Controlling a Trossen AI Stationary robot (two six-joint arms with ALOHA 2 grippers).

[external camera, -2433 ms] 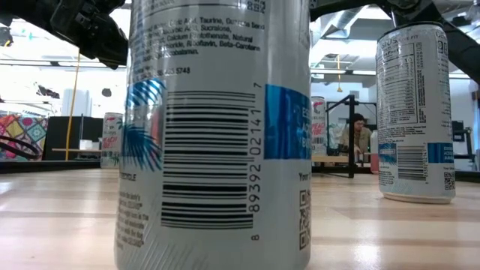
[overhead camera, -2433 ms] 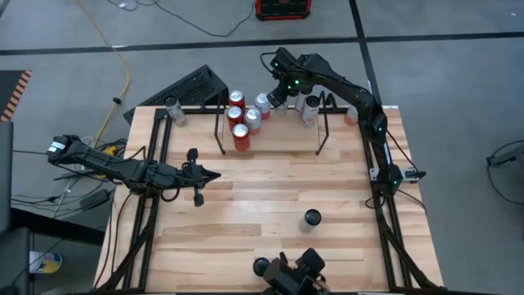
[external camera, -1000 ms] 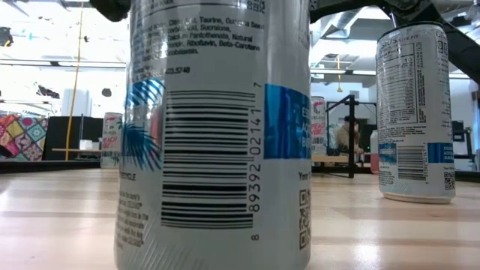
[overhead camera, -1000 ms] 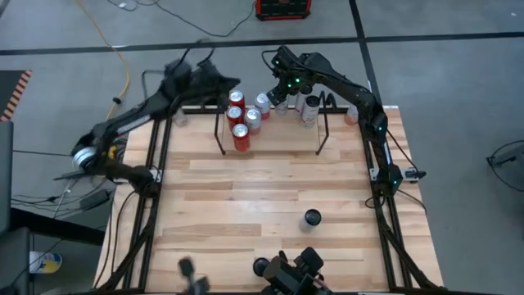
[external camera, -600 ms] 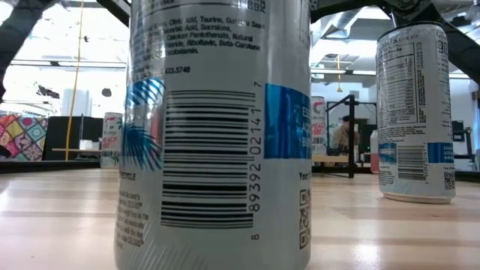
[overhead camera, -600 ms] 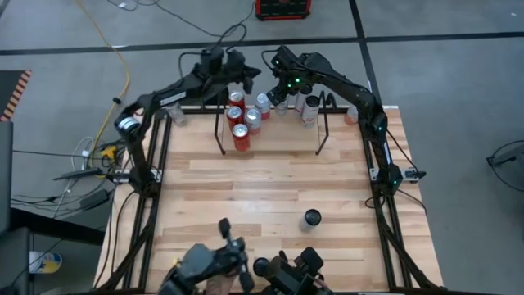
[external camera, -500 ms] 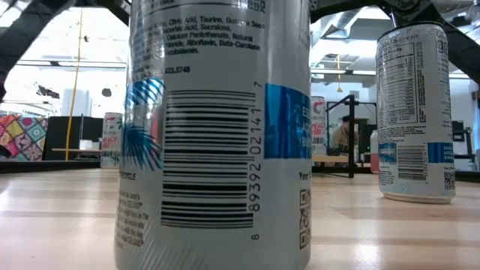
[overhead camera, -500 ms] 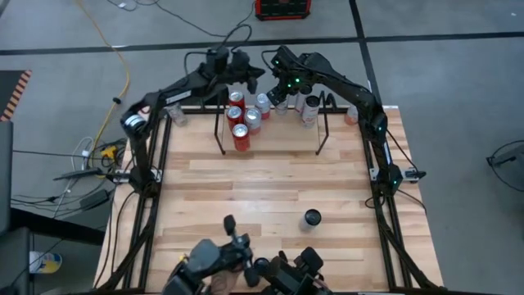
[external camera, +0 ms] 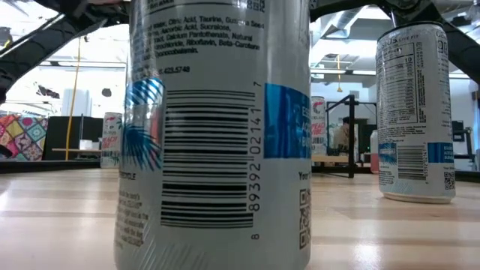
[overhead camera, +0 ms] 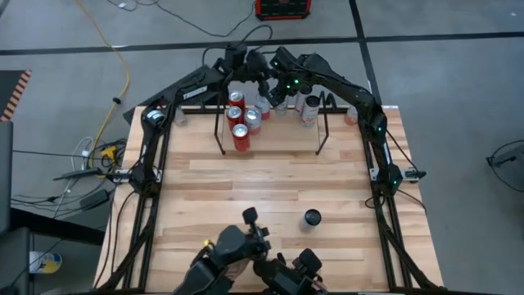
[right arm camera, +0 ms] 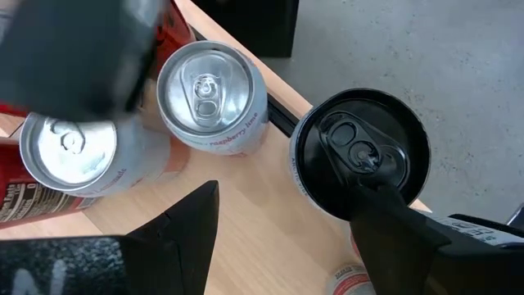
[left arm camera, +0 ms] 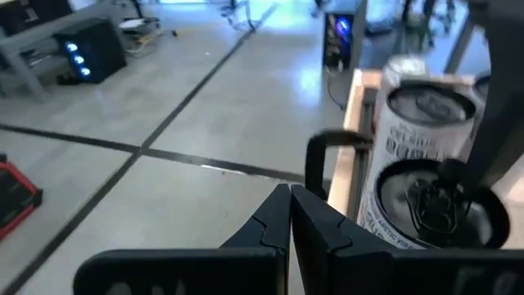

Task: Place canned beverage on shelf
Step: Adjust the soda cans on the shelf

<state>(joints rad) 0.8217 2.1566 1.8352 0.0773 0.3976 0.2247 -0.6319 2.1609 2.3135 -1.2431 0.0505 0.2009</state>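
Two claws worked at the shelf (overhead camera: 270, 123): the right claw (overhead camera: 274, 96), spread, hovered over a black-topped can (right arm camera: 360, 156); the left claw (overhead camera: 255, 72), clenched empty, hung just beside it.

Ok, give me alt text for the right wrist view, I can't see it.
The right gripper hangs open above a black-topped can at the table edge. A silver-topped can stands beside it, apart; a blurred dark shape covers one corner.
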